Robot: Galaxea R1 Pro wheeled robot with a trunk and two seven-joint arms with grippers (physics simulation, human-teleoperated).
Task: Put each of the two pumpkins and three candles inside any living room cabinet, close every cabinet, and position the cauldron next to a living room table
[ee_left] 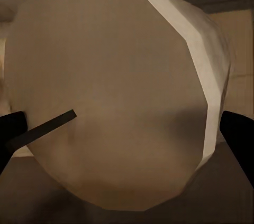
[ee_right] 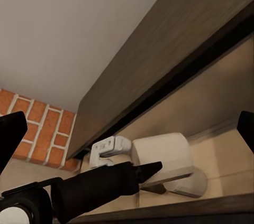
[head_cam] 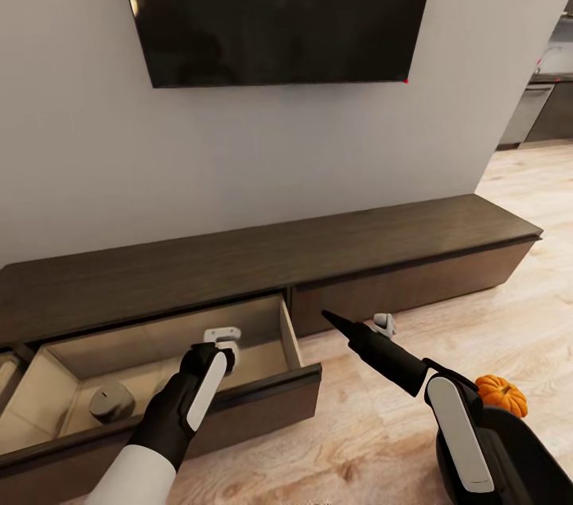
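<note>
So the long dark cabinet (head_cam: 334, 250) is seen running along the wall under a black TV (head_cam: 278, 4), with one drawer (head_cam: 294, 346) pulled out on the robot's left side. The left pincer (head_cam: 221, 339) is held down inside that drawer, and a pale candle (ee_left: 116, 92) is seen sitting right between its dark fingers (ee_left: 238, 139) in the left wrist view; real contact can't be made out, so gripping or just loose around it, can't tell. Another greyish candle (head_cam: 111, 402) is stood on the drawer floor nearer the robot's left. The right pincer (head_cam: 338, 322) is pointed toward the cabinet front, its fingers spread wide open with nothing held. One pumpkin (head_cam: 501, 394) is parked just beside the right forearm, apparently at the rim of the black cauldron (head_cam: 517, 457), down on the wooden floor (head_cam: 477, 314).
</note>
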